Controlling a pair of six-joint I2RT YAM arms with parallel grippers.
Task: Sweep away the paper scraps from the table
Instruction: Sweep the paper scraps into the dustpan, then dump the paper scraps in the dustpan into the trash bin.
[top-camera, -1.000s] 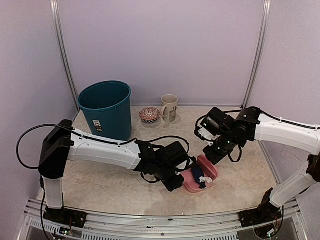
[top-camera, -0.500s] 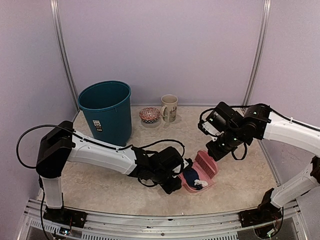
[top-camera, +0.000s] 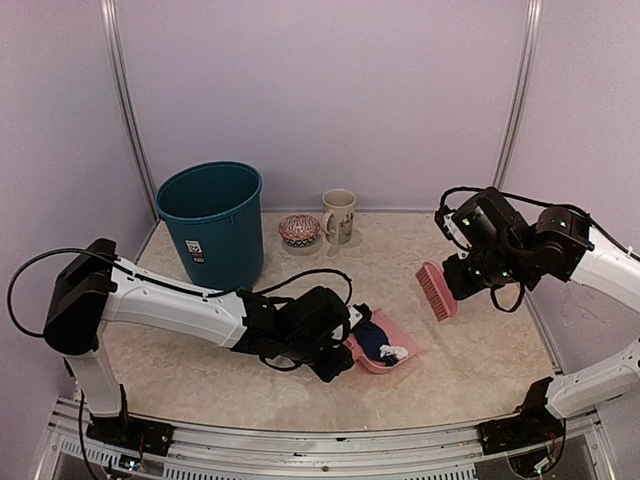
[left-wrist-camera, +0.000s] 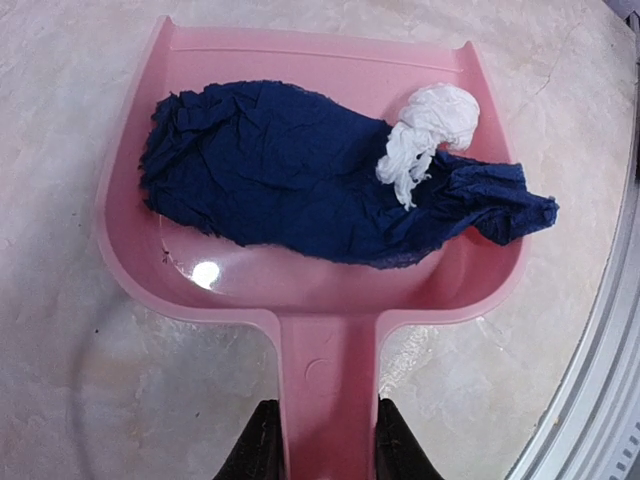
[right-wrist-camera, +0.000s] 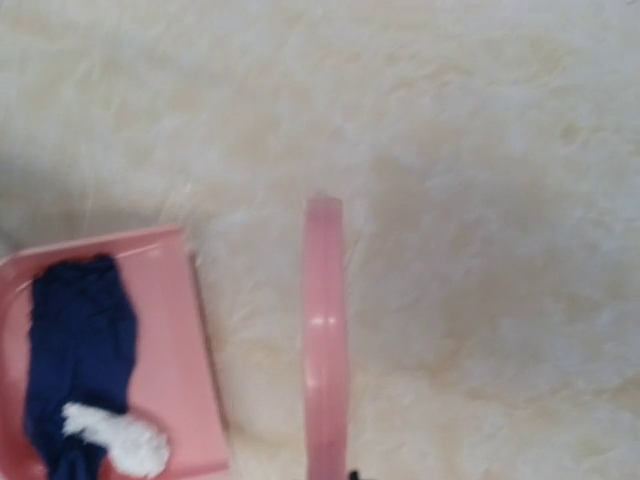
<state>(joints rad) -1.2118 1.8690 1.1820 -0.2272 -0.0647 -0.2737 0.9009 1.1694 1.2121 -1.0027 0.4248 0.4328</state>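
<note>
My left gripper (top-camera: 338, 357) is shut on the handle of the pink dustpan (top-camera: 385, 349), which lies on the beige table (top-camera: 200, 355). In the left wrist view the dustpan (left-wrist-camera: 190, 270) holds a crumpled navy paper scrap (left-wrist-camera: 290, 170) and a small white scrap (left-wrist-camera: 430, 125); my left gripper (left-wrist-camera: 328, 445) pinches the handle from both sides. My right gripper (top-camera: 462, 282) is shut on the pink brush (top-camera: 436, 290) and holds it in the air, right of the dustpan. In the right wrist view the brush (right-wrist-camera: 323, 340) is edge-on, with the dustpan (right-wrist-camera: 190, 340) and navy scrap (right-wrist-camera: 80, 350) below left.
A teal bin (top-camera: 212, 218) stands at the back left. A patterned bowl (top-camera: 299, 231) and a cream mug (top-camera: 339, 215) stand at the back centre. A metal rail (top-camera: 300, 440) runs along the table's front edge.
My right gripper has lifted the brush up and to the right, away from the dustpan. My left gripper has drawn the dustpan with the scraps a little to the left.
</note>
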